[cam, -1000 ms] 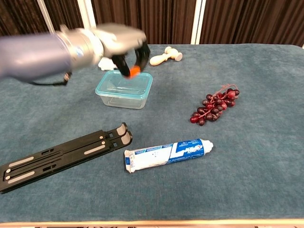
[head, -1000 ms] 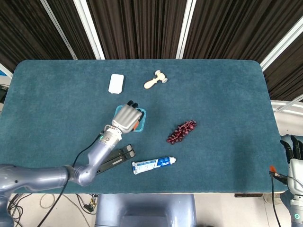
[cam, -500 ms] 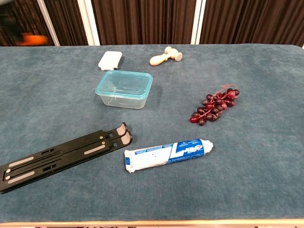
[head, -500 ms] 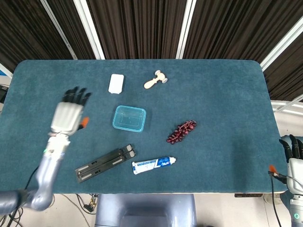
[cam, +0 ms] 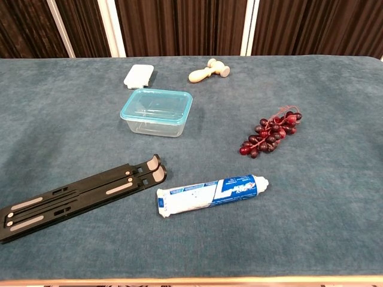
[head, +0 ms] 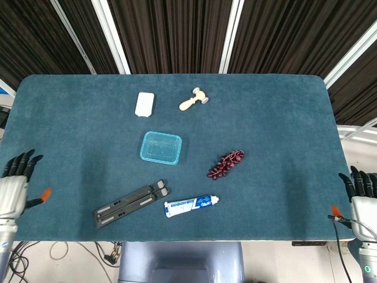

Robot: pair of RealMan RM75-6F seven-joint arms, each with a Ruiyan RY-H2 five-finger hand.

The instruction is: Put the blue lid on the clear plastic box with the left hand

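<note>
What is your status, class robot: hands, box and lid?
Left hand open at table edge. Right hand open, idle. Blue lid on clear plastic box. Nothing in the way.

Left hand point(head: 13, 187) at 8 o'clock and right hand point(head: 360, 199) at 4 o'clock are clipped by the head view's edges; neither shows in the chest view

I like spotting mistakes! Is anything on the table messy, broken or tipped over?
Nothing stands out. The clear plastic box sits flat with its blue lid on straight. The toothpaste tube, grapes and black stand lie apart on the table, nothing spilled.
</note>
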